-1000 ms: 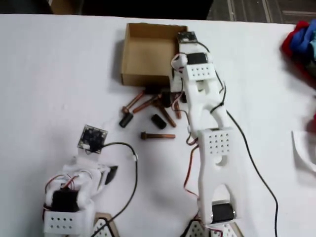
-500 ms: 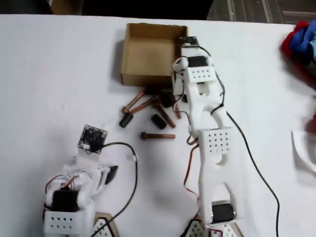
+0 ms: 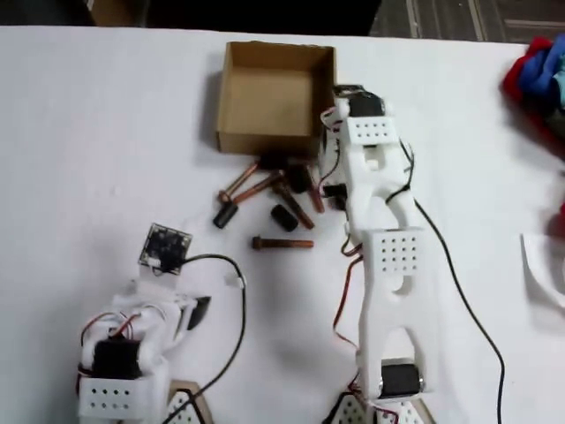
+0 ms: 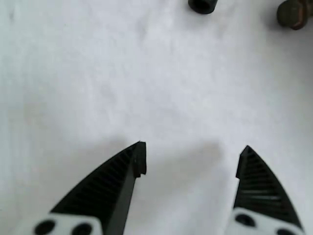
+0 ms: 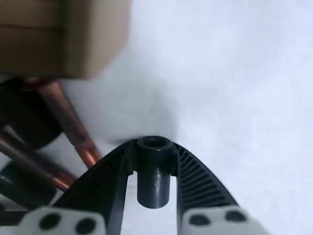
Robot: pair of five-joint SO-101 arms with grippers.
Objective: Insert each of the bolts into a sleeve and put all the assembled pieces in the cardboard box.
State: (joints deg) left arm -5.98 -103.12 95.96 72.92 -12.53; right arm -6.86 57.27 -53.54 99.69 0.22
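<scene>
My right gripper (image 5: 153,159) is shut on a black sleeve (image 5: 153,171), held upright just above the table beside the near right corner of the cardboard box (image 5: 63,39). Copper bolts (image 5: 73,125) and black sleeves (image 5: 22,117) lie close to it. From above, the box (image 3: 274,93) stands at the back, with the pile of bolts (image 3: 260,187) and sleeves (image 3: 283,216) before it and one bolt (image 3: 281,242) lying apart. The right arm (image 3: 375,168) covers its own gripper. My left gripper (image 4: 191,159) hangs open over bare table, a sleeve (image 4: 202,5) and a bolt head (image 4: 292,12) beyond it.
The left arm (image 3: 132,353) sits folded at the table's near left with its cable (image 3: 234,283) looping toward the middle. Coloured cloth (image 3: 538,71) lies at the far right edge and a white object (image 3: 543,269) at the right edge. White table spreads left of the box.
The right arm has shifted slightly right and toward the near side of the table. The left arm has not moved.
</scene>
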